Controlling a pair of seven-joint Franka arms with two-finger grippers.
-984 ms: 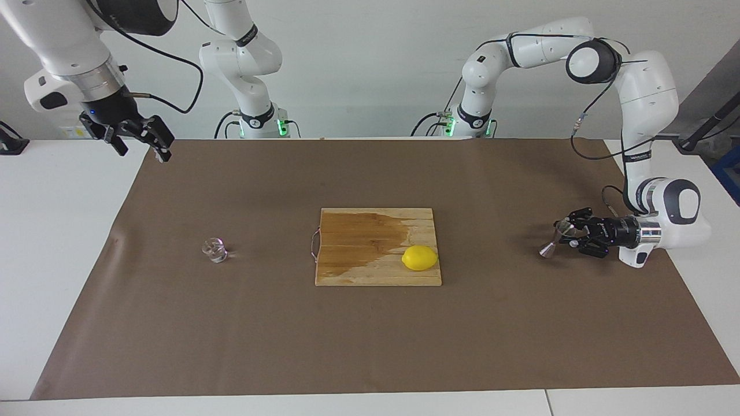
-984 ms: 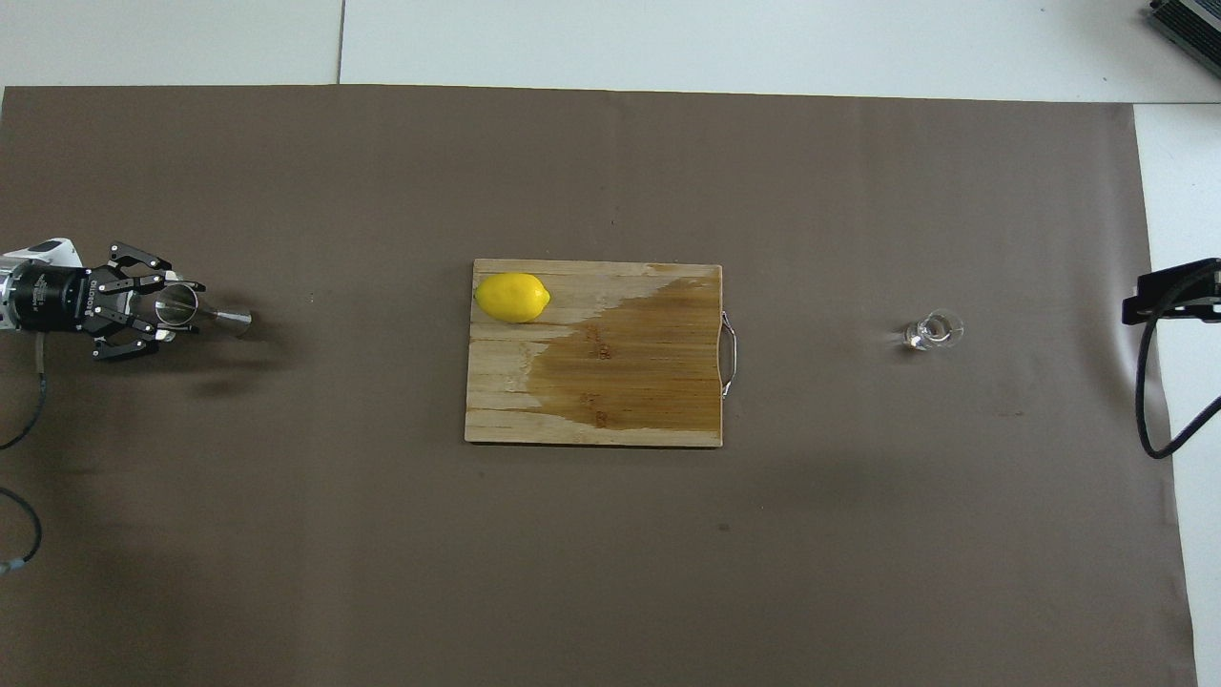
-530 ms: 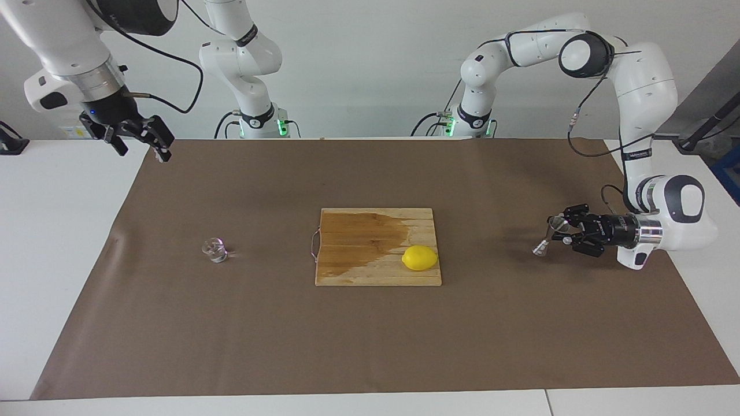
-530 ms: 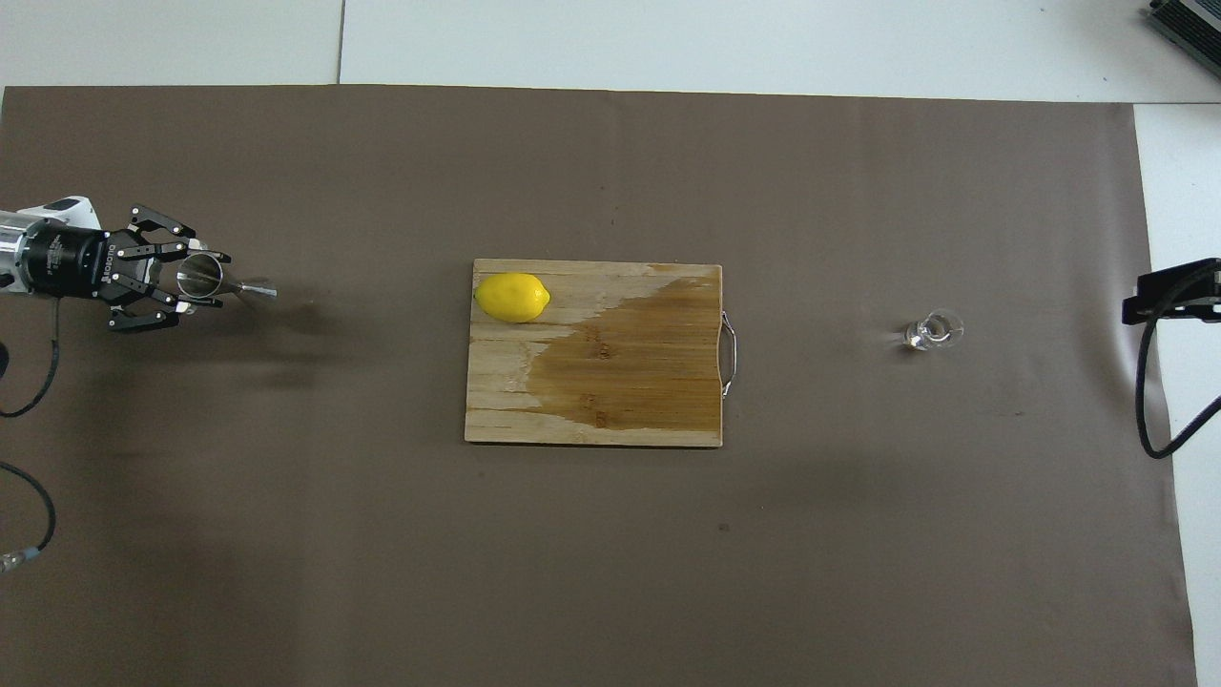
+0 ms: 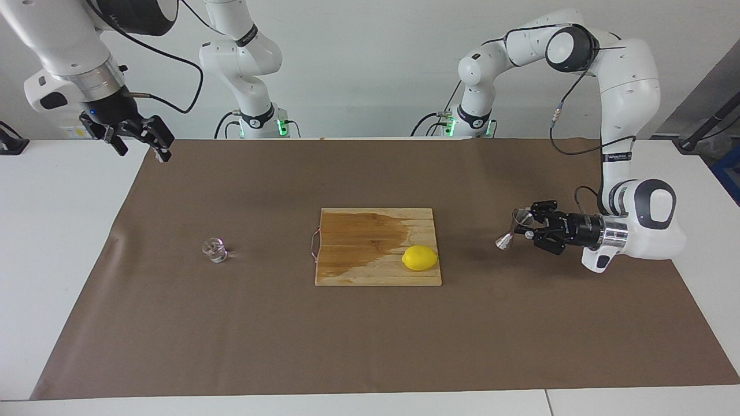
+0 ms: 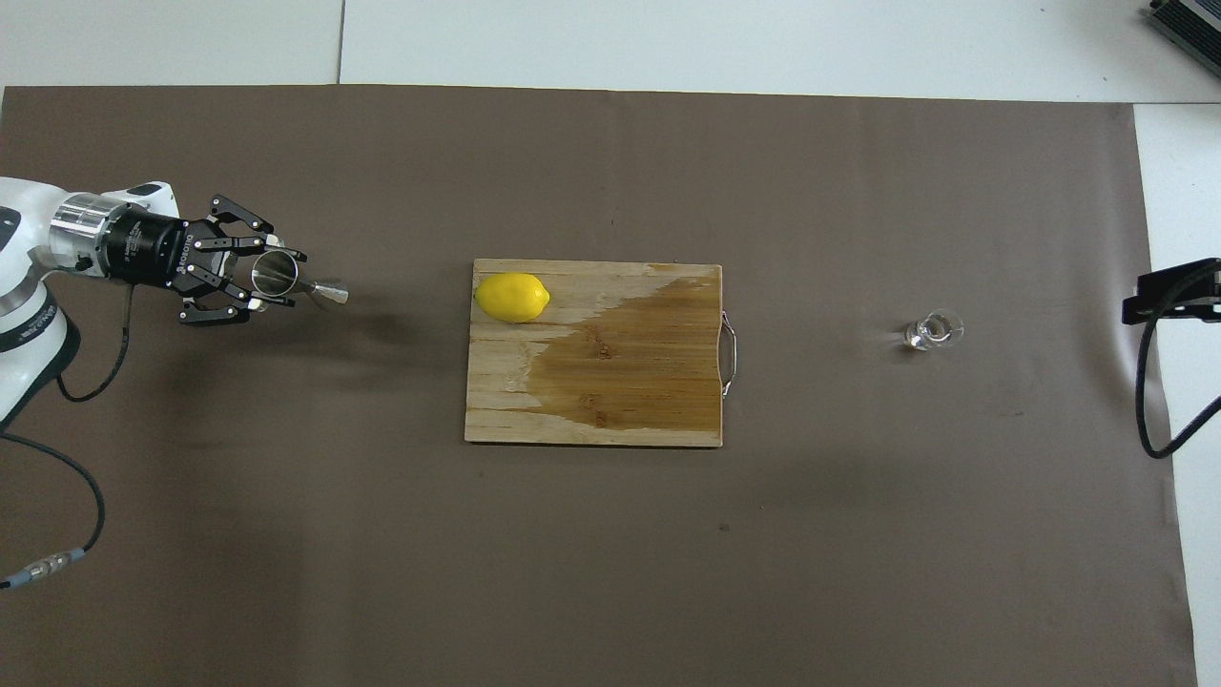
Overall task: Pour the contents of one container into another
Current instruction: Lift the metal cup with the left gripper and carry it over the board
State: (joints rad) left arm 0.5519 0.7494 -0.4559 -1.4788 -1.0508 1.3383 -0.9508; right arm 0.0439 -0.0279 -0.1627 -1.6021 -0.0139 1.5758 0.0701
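Between my left gripper (image 5: 527,226) with the jigger (image 5: 513,230) and the cup (image 5: 215,249), I see only the board (image 5: 370,254) and its lemon (image 5: 420,257) in the way. Bare mat (image 5: 370,346) lies all round the cup. My right gripper (image 5: 137,137) hangs well apart from it.

A white table (image 5: 58,231) is standing against a plain pale wall (image 5: 370,63), lying under even, soft light. A brown paper mat (image 5: 370,341) is covering most of its top. A seam in the tabletop (image 6: 341,43) is running toward the edge farthest from the robots. At one corner something dark, possibly equipment (image 6: 1188,24), is showing.
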